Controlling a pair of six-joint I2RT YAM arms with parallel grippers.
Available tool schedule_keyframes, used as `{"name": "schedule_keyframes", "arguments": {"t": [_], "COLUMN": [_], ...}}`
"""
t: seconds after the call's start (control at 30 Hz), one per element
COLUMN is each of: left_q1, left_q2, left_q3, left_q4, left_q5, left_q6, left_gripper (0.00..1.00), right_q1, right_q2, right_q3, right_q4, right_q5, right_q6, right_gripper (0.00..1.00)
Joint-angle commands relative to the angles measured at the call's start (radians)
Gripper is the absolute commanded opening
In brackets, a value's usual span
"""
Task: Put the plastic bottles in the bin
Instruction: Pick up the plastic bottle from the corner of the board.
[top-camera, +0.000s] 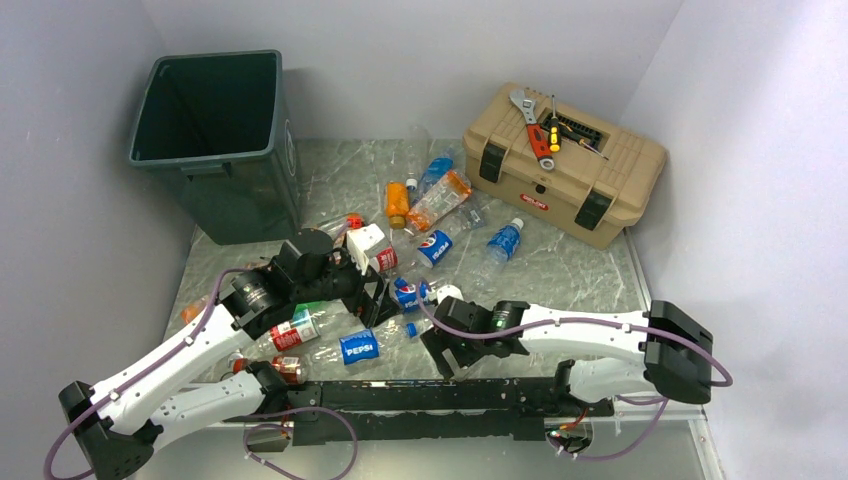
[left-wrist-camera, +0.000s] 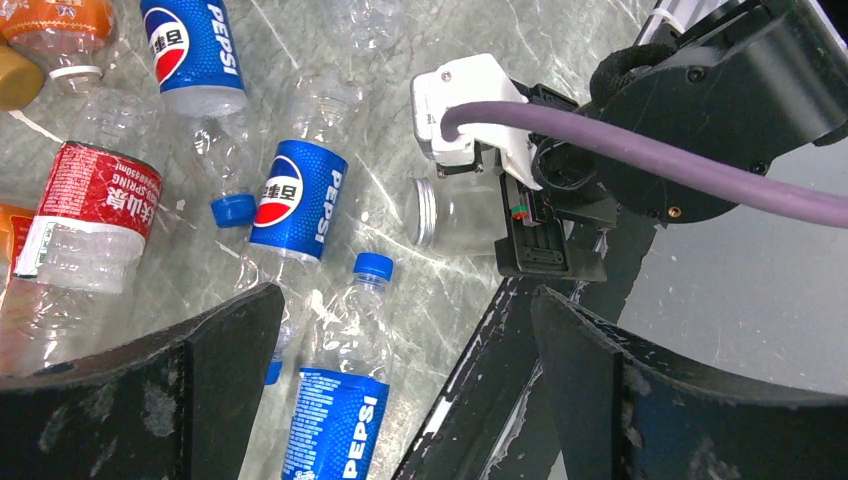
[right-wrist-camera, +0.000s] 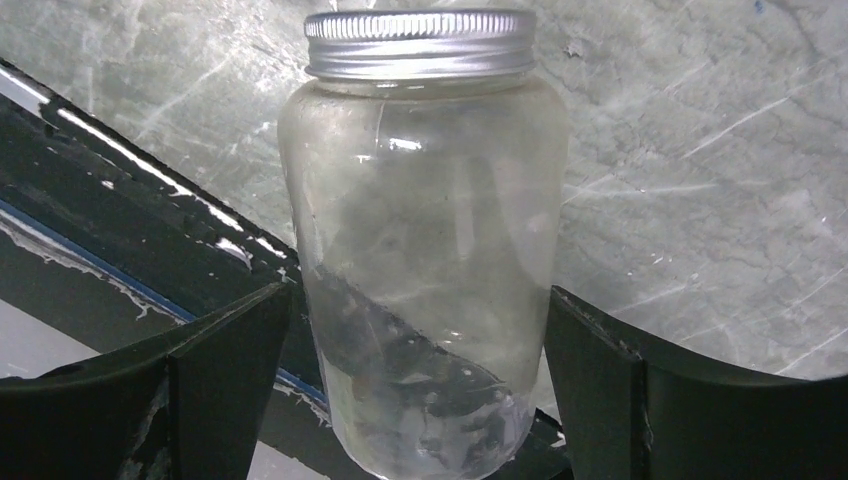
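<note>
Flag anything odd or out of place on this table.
One item stands out: a clear jar with a silver screw lid lies on its side between the right gripper's fingers. It is squat and wide-mouthed, unlike the narrow-necked plastic bottles around it.

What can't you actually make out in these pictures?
Inside the bin, top view: too dark to tell whether anything lies there.
Base of the jar, right wrist view: cut off by the bottom edge; whether the right gripper touches it is unclear.
The bottles by the left arm, top view: partly hidden beneath it.
</note>
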Motion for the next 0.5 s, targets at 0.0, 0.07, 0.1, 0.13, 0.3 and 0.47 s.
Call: {"name": "schedule_keyframes", "arguments": {"t": [0.0, 0.07, 0.1, 0.13, 0.3, 0.47], "left_q1": [-0.003, -0.003, -0.002, -0.003, -0.003, -0.003], "left_q2": [-0.014, -0.012, -0.012, -0.012, -0.015, -0.019], "left_q3": [-0.001, -0.001, 0.000, -0.002, 0.000, -0.002], "left_q4": [0.017, 0.015, 0.015, 0.015, 0.016, 0.018], "left_q5": [-0.004, -0.005, -0.005, -0.004, -0.004, -0.007], "left_q6": [-0.008, -0.009, -0.009, -0.009, -0.011, -0.013], "left_gripper": [0.99, 0.99, 0.99, 1.00, 0.99, 0.99], "right_q1": [0.018, 0.024, 0.027, 0.031, 0.045, 0.066], "right_q2": [0.015, 0.017, 0.019, 0.019, 0.022, -0.002], "right_q3": [0.004, 0.006, 0.006, 0.008, 0.009, 0.017], "right_q4": [-0.043, -0.056, -0.060, -0.064, -0.068, -0.054], "right_q5": [0.038, 0.050, 0.053, 0.057, 0.069, 0.095], "right_q6": [0.046, 0.061, 0.066, 0.069, 0.082, 0.086], "right_gripper": [0.99, 1.00, 1.00, 0.99, 0.91, 0.80]}}
